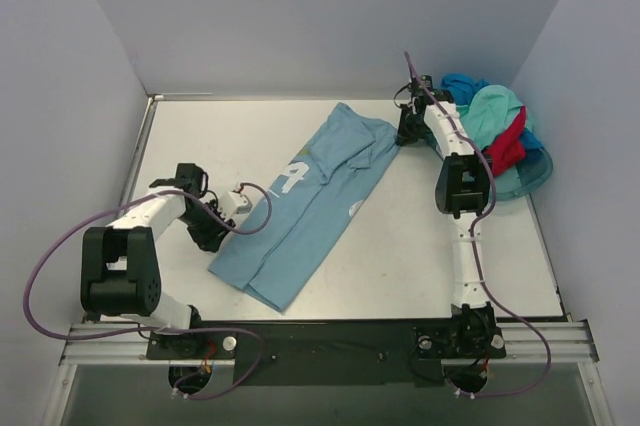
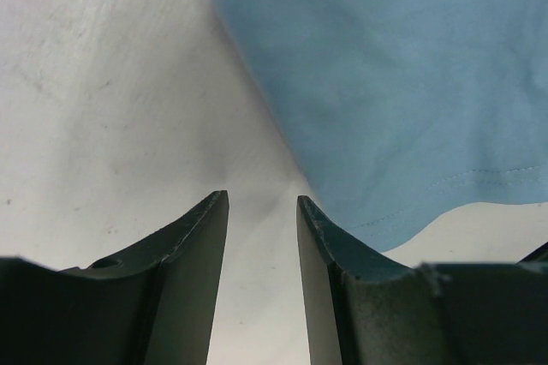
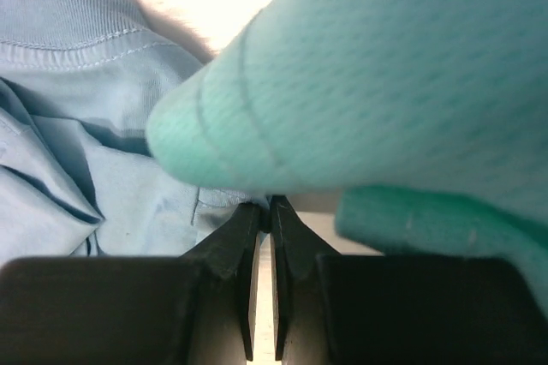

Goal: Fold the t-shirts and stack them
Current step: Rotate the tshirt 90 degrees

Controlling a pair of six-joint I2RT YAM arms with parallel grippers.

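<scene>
Findings at this moment.

1. The light blue t-shirt (image 1: 310, 206) lies flat on the tabletop (image 1: 420, 246). It is folded lengthwise into a long strip that runs diagonally from near the left part of the near edge up towards the far right corner. White print shows on its upper face.

2. My left gripper (image 1: 218, 236) sits low over the left half of the tabletop, just beside the strip's near end. In the left wrist view my left gripper (image 2: 261, 211) is spread, with a clear gap between the fingers (image 2: 193, 245) and only bare tabletop (image 2: 103, 108) in that gap. The hem of the light blue t-shirt (image 2: 385, 82) lies just beyond my right-hand finger. I cannot tell whether it touches it.

3. My right gripper (image 1: 402, 136) is at the strip's far end, by the collar. In the right wrist view my right gripper (image 3: 267, 206) is pressed together at the tips. The light blue t-shirt (image 3: 86, 125) lies bunched to the left of them. I cannot tell whether any cloth is caught between the tips.

4. Mint-green cloth (image 3: 385, 82), blurred and very close to the right wrist camera, fills the upper right of that view.

5. In the far right corner a mint-green t-shirt (image 1: 495, 111), a red t-shirt (image 1: 508, 146) and a deeper blue t-shirt (image 1: 462, 84) are heaped in a translucent teal tub (image 1: 530, 176).
</scene>
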